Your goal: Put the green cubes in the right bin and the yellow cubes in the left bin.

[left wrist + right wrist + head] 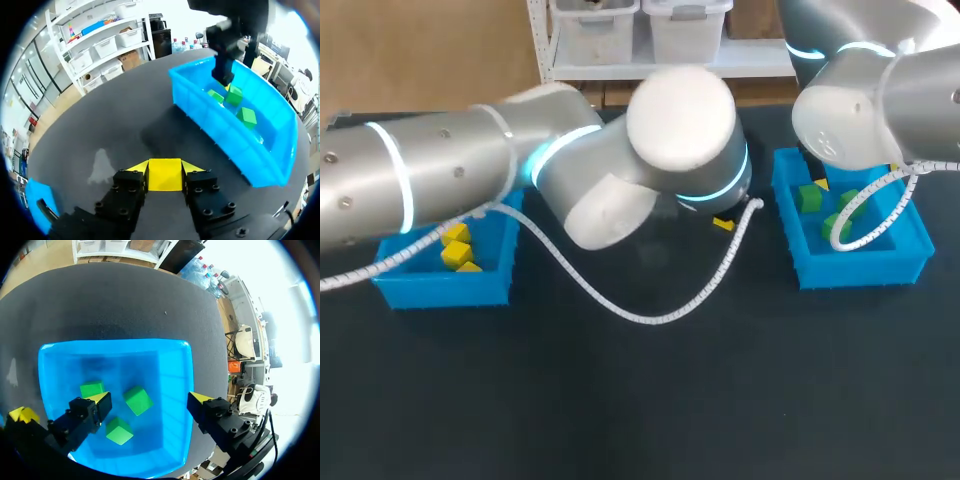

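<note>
Overhead, my left arm (440,170) hides its jaws and nearly all the yellow cube (165,174); my right arm (850,120) covers the right bin's (860,270) back.

The right end effector (151,398) hangs spread wide over a blue bin (176,380) with three green cubes (138,400) inside.

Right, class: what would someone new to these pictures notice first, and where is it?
Probably the yellow cube clamped in the left gripper near the middle of the dark table, a little short of the right bin. Next, the open right gripper hanging over that bin's three green cubes.
</note>
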### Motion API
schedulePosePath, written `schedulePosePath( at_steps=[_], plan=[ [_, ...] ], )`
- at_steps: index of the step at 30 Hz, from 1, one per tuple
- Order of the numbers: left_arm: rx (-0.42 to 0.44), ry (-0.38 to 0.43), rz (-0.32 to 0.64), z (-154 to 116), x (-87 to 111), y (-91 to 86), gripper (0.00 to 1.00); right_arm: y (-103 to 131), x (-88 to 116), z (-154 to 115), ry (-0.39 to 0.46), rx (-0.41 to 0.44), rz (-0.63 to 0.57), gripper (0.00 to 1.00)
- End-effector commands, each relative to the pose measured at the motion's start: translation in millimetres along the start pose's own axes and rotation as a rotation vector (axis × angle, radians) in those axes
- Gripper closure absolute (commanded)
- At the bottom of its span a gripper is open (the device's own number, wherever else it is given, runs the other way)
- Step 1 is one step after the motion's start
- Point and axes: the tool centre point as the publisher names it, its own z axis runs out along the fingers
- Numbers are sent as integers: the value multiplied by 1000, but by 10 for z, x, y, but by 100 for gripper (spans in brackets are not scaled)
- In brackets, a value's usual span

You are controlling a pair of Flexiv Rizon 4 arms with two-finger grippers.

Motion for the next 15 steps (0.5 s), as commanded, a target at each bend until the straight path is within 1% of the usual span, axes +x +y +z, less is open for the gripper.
schedulePosePath(
  at_steps=[1, 6, 10, 15],
  plan=[
    [-16, -14, 4, -599, 116, 150, 100, -9, 15, -1, -3, -2, 0, 0],
    [-49, -23, 9, -1080, 276, 368, 100, -9, 15, -1, -3, -2, 0, 0],
    [-84, -11, 26, -1381, 441, 503, 100, -9, 15, -1, -3, -2, 0, 0],
    [-151, 7, -7, -1767, 731, 737, 100, -9, 15, -1, -3, -2, 0, 0]
  ],
)
